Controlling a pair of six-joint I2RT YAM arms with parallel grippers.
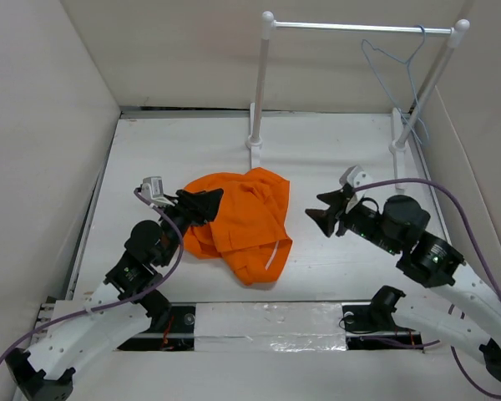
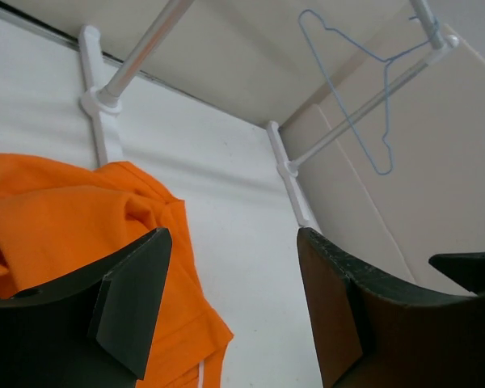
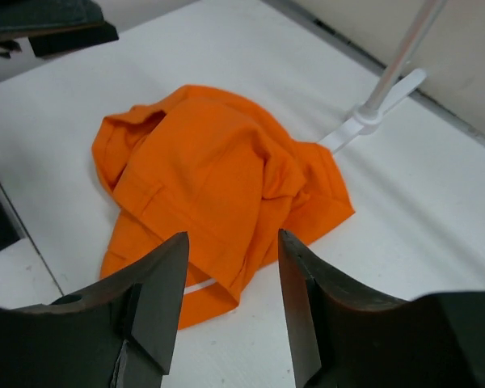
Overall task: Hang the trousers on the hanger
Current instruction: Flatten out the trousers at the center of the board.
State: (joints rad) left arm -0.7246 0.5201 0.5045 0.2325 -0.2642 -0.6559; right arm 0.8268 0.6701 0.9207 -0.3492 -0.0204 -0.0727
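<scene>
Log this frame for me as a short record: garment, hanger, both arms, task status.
trousers: orange, crumpled in a heap on the table
hanger: empty, hooked on the rail near its right end
left gripper: fingers open, at the heap's left edge
right gripper: fingers open, right of the heap, apart from it
status: not yet hung

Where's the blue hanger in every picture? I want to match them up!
Top external: the hanger is at the upper right, hooked on the rail.
Left wrist: the hanger is at the upper right, hooked on the rail.
Right wrist: not in it.
Shared landmark: the orange trousers, seen in all three views.
</scene>
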